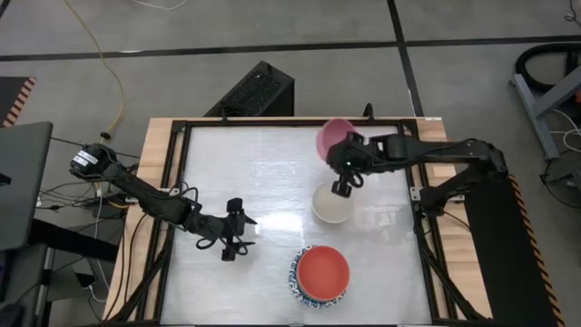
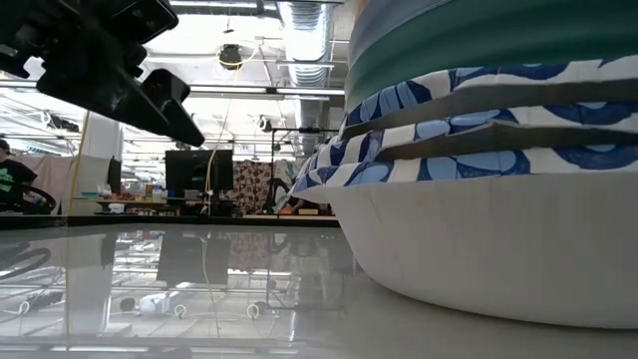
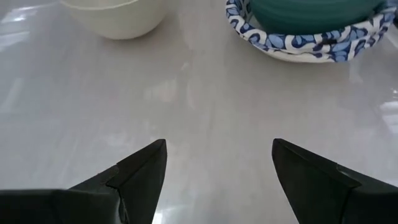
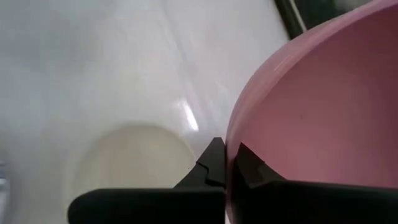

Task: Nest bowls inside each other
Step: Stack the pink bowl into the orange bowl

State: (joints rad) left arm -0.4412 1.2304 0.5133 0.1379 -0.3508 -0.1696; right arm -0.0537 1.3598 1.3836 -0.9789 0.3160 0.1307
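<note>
Pink bowl point(image 4: 323, 106) pinched at rim by right gripper point(image 4: 229, 163).
Held up behind cream bowl point(image 1: 332, 203); left gripper point(image 1: 238, 231) spread apart, idle near stacked bowls point(image 1: 321, 275).

i see a pink bowl point(image 1: 332, 136), a cream bowl point(image 1: 330, 205), and a red bowl point(image 1: 323, 271) topping a stack point(image 2: 498, 150) with a green band over white, blue-patterned rims; the surface point(image 1: 263, 173) is glossy white.

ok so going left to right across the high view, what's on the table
left gripper, fingers open → stack of bowls with the red bowl on top → cream bowl, with the right gripper up behind it, fingers shut on the pink bowl
</note>
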